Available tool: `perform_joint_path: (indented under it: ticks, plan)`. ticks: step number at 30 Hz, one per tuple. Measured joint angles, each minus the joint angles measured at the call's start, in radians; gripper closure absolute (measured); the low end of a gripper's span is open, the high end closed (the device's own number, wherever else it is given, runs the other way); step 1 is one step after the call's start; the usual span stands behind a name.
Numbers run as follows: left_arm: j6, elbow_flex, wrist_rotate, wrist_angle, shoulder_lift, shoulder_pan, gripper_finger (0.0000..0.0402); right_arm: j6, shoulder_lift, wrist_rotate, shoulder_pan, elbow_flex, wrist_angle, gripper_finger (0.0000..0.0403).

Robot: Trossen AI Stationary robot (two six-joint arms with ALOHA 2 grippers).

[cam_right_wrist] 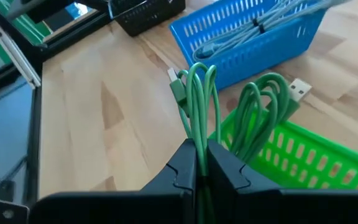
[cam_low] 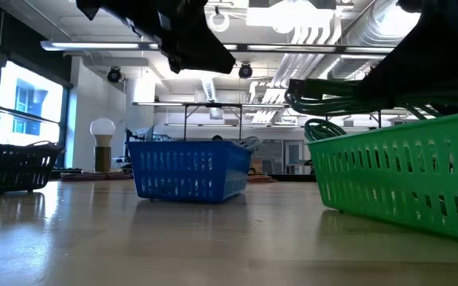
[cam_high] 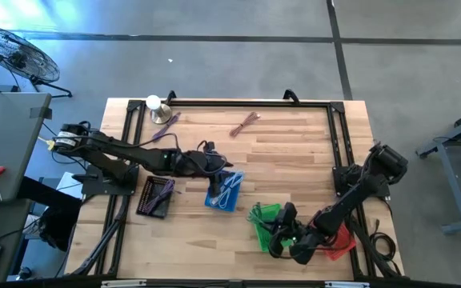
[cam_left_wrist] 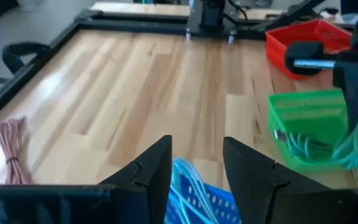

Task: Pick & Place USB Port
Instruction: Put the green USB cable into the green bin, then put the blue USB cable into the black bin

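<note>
My right gripper is shut on a green USB cable and hovers over the green basket near the table's near edge. The cable's loops and its plugs stick out beyond the fingertips. In the low view the cable shows above the green basket. My left gripper is open and hangs just above the blue basket, which holds light-blue cables. A pink cable and a purple cable lie on the table's far part. My right gripper pinches several strands of the green cable's bundle between its two fingers. It comes slanting down from the table's right side. The loops stand out past the fingertips above the green basket. Whether any part rests in the basket, I cannot tell.
A black basket sits left of the blue one, and a red basket lies under the right arm. A light bulb stands at the far left corner. A black rail frame borders the table. Bare wood lies in the middle.
</note>
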Motion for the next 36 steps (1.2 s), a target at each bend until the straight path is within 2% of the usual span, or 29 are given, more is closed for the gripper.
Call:
perform_joint_path:
  ticks: [5,10,14,19,24,30,36]
  plan:
    - [-0.017,0.000,0.009,-0.047,0.000,-0.004,0.0262,0.052,0.000,0.003,0.000,0.003,-0.009,0.0393]
    - [-0.020,0.000,0.008,-0.079,0.000,-0.009,0.0262,0.128,0.000,-0.039,0.000,0.003,-0.055,0.0387]
    - [-0.020,0.000,0.011,-0.085,0.000,-0.009,0.0262,0.132,0.000,-0.100,0.000,0.003,-0.053,0.0344]
    - [-0.020,0.000,-0.010,-0.084,0.000,-0.008,0.0262,0.119,0.000,-0.113,0.000,0.003,-0.052,0.0287]
    - [-0.019,0.000,-0.013,-0.069,0.000,-0.008,0.0262,0.058,-0.023,-0.103,-0.003,0.003,-0.054,0.0258]
    - [-0.012,0.000,-0.019,-0.063,0.000,-0.006,0.0262,-0.066,-0.132,-0.088,-0.006,0.003,-0.053,0.0266]
    - [0.111,0.001,-0.116,-0.117,-0.020,-0.006,0.0262,-0.232,-0.258,-0.088,-0.006,0.003,-0.053,0.0288]
